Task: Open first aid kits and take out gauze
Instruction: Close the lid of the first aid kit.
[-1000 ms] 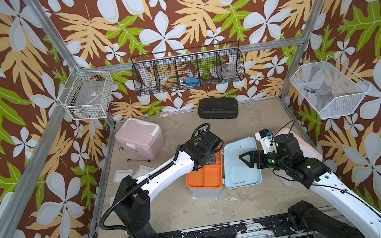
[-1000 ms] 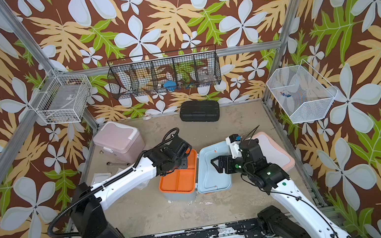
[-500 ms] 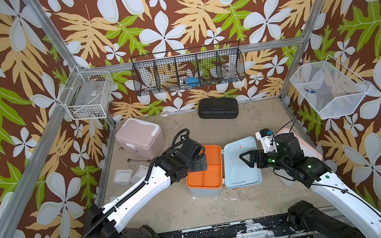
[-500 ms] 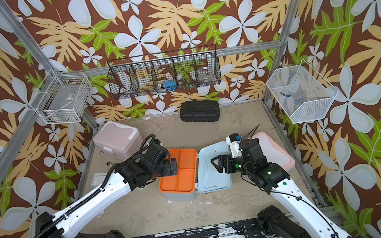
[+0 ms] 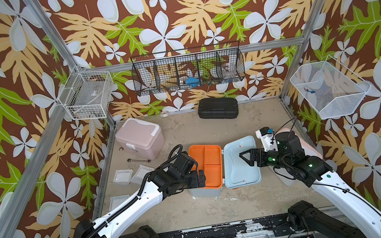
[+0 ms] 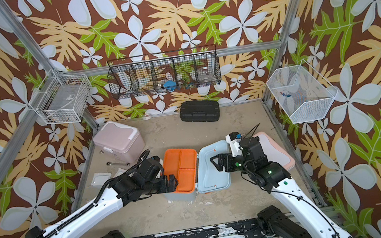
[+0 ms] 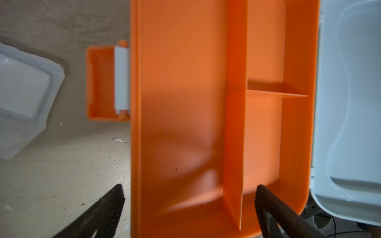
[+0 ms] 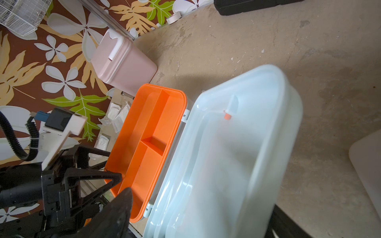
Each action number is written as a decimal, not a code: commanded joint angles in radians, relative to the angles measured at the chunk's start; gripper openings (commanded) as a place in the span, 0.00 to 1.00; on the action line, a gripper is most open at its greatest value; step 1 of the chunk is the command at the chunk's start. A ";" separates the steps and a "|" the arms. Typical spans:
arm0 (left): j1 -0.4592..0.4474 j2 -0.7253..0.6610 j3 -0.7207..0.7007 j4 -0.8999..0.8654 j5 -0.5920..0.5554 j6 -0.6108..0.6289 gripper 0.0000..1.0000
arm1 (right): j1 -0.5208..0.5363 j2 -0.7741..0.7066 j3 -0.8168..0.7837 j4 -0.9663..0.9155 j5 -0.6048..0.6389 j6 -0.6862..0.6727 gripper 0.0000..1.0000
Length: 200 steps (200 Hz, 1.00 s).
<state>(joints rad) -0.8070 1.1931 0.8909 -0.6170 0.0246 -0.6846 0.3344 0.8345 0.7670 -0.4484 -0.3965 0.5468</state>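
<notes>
Left wrist view gives us what the top views cannot: the left gripper spread wide and holding nothing. One finger is over bare worktop, the other over the orange tray, whose three compartments lie bare.

Right wrist view shows the right gripper also wide apart, with the laid-open lid of the light blue kit filling the gap. No grip shows, and we cannot tell whether a finger touches it.

Three gauze packets lie along the worktop's left edge, outside every kit and just beside the left arm. The left wrist view catches only a blurred part of one.

Open worktop runs from the light blue kit to the far edge, where the black ribbed case sits, and along the near edge. The pink kit stands shut near the far-left corner, with a wrench between it and the packets.

The pink kit at the right edge is mostly hidden under the right arm, and we cannot see its latch. Up close, the lid is blurred.
</notes>
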 commanded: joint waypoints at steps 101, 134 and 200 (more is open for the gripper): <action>-0.089 0.119 0.044 0.279 0.182 -0.037 1.00 | 0.001 -0.039 0.125 -0.051 -0.057 0.002 0.88; -0.107 0.152 0.060 0.322 0.189 -0.041 1.00 | 0.000 -0.045 0.148 0.009 -0.164 0.025 0.88; -0.110 0.103 0.005 0.377 0.163 -0.057 1.00 | 0.151 -0.003 0.166 0.110 -0.199 0.069 0.89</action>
<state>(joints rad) -0.9154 1.3273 0.9157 -0.2874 0.2005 -0.7277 0.4313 0.8185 0.9302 -0.4000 -0.6014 0.5953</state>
